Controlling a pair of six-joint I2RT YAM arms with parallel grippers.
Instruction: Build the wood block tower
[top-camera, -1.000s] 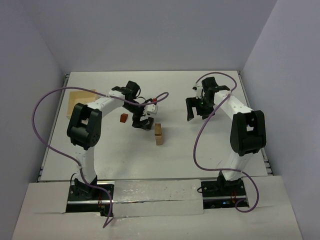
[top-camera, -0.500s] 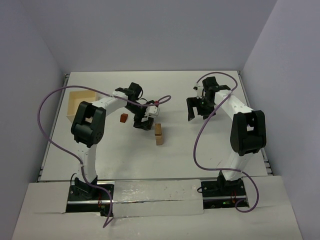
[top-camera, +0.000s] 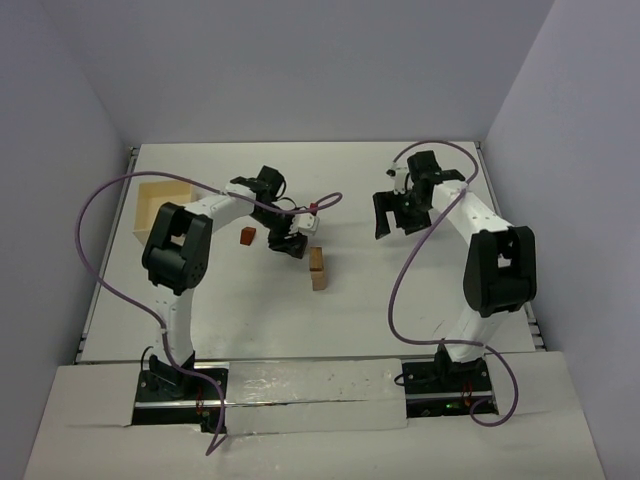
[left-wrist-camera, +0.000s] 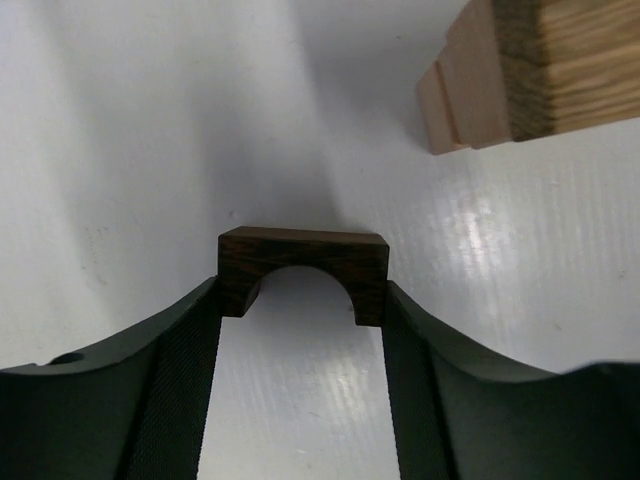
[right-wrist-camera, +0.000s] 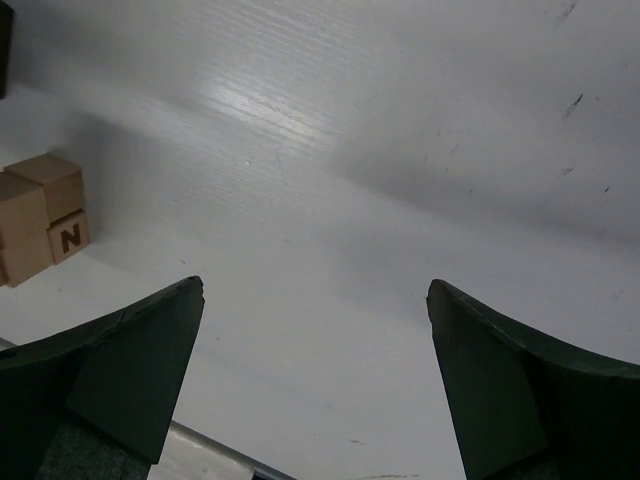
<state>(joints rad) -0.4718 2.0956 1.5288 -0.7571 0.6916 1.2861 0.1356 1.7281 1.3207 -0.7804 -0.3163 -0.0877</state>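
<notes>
while clamped endwise, arch (left-wrist-camera: 303, 262) opens toward jaws

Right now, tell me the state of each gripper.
Left gripper: jaws shut on the dark arch block.
Right gripper: jaws open, holding nothing.

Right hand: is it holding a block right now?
No, the right hand is open, with only bare table showing between its fingers.
</notes>
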